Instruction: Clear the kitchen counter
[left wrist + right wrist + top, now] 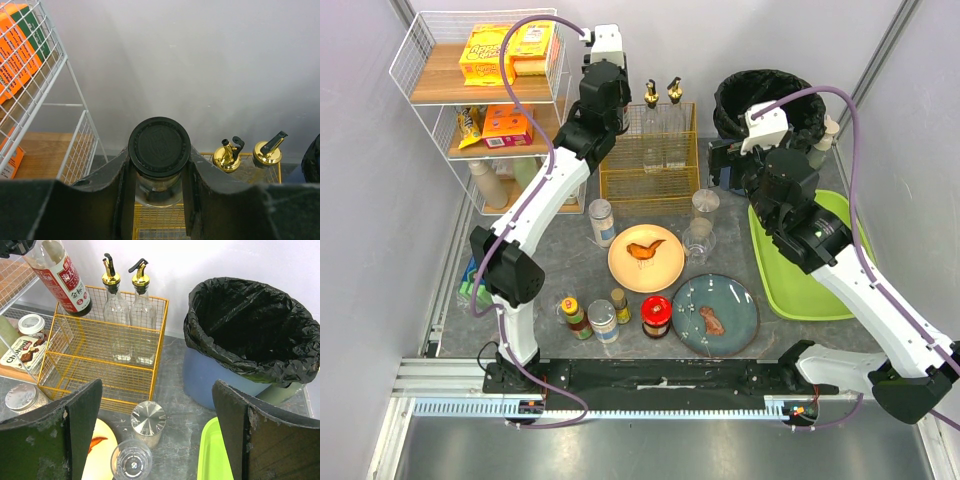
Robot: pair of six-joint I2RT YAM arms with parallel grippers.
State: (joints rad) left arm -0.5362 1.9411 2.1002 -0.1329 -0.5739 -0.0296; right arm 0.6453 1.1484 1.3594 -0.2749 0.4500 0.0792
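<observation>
**A:** How far along is the clearing?

**B:** By my reading, early. The kitchen counter (550, 270), a dark grey mottled surface, fills the middle of the overhead view and carries a good deal. A cream plate (645, 258) and a blue plate (714, 315) each hold a food scrap. In front of the cream plate stand a red-lidded jar (656, 315), a tin can (603, 320) and two small spice bottles (575, 315). A white shaker (602, 222), a clear glass (698, 240) and a steel-lidded jar (705, 203) stand further back.

**A:** What are the grippers doing?

**B:** The left gripper (159, 165) is closed partway around the neck of a black-capped bottle (57, 272) with a red label. It holds the bottle tilted at the back left corner of the yellow wire basket (648, 150). I cannot tell whether its base touches the basket. The right gripper (157, 385) has its jaws spread wide and holds nothing. It hovers between the basket and the bin.

**A:** What else is around?

**B:** Two glass oil dispensers (125, 305) with gold spouts stand inside the basket at its back. A bin (250, 325) lined with a black bag sits at the back right. A lime-green tray (810, 270) lies on the right with nothing showing on its bare part. A white wire rack (490, 100) with boxes stands on the left.

**A:** Anything in the way?

**B:** The dispensers crowd the back of the basket. The glass and the steel-lidded jar sit just below the right gripper.
</observation>
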